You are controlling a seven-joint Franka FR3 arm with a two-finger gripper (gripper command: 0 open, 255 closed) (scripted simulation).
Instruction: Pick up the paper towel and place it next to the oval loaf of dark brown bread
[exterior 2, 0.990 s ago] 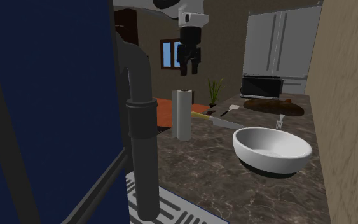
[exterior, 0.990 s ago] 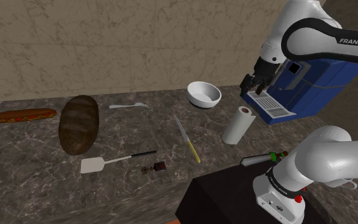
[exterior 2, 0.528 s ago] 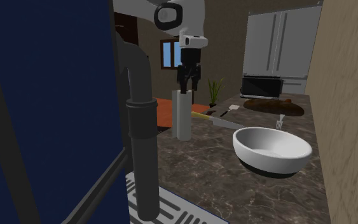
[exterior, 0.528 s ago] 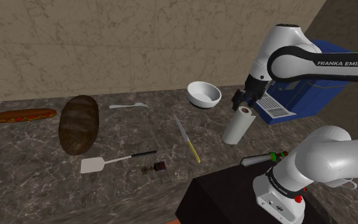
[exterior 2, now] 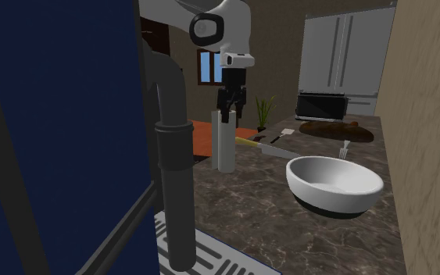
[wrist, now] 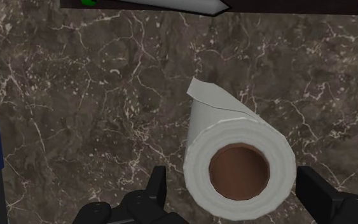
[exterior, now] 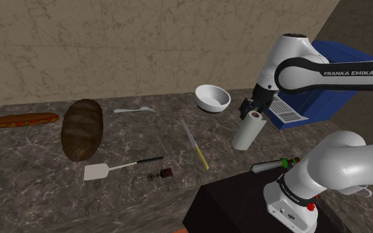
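Beside the blue machine (exterior: 330, 102), the gripper (exterior: 252, 108) has sunk lower than half a second ago, fingers spread open astride the top of the one upright paper towel (exterior: 247, 134), with one bowl (exterior: 213, 98) at ten o'clock, one bread loaf (exterior: 82, 128) far off at nine, and bare counter (exterior: 32, 173) between crossed by one knife (exterior: 196, 146).

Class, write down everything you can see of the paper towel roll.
The paper towel is a white roll with a brown core and a loose sheet edge on its side. It stands upright on the dark marbled counter. The open black fingers flank its top without touching it.
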